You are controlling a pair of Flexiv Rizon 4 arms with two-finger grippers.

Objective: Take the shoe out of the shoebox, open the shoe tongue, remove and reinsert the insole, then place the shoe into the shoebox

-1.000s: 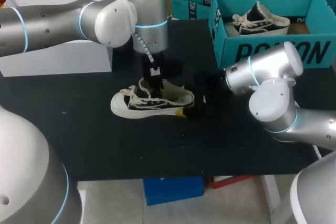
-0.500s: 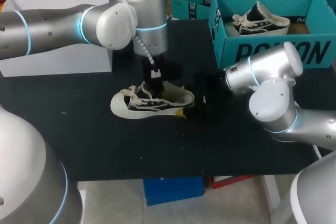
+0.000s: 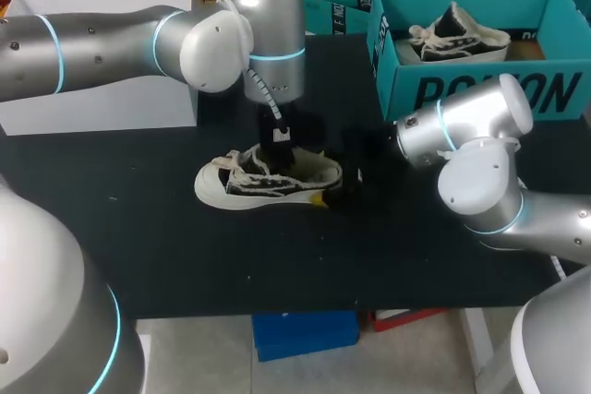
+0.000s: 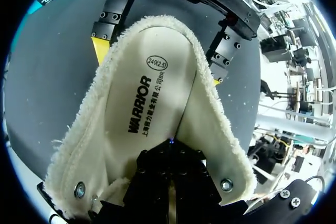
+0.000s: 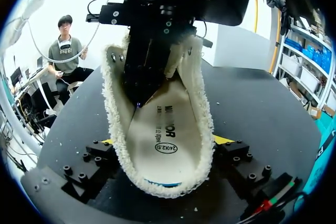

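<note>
black-white fluffy-lined shoe (image 3: 268, 182) is out of teal cardboard shoebox (image 3: 462, 89) at 2 o'clock. cream insole (image 4: 152, 103) in, boxing not done. r gripper (image 5: 167, 141) clamps shoe; l gripper (image 4: 170, 150) grip: can't tell.

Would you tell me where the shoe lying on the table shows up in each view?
Head view: shoe on the table, below the left gripper.
Left wrist view: shoe just ahead of that gripper, opening toward it.
Right wrist view: heel held in the right gripper.
Shared landmark: yellow fingertip beside the heel.

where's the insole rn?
The insole lies inside the shoe, just left of centre in the head view, under the left claw, with the right claw clamping the heel.
</note>
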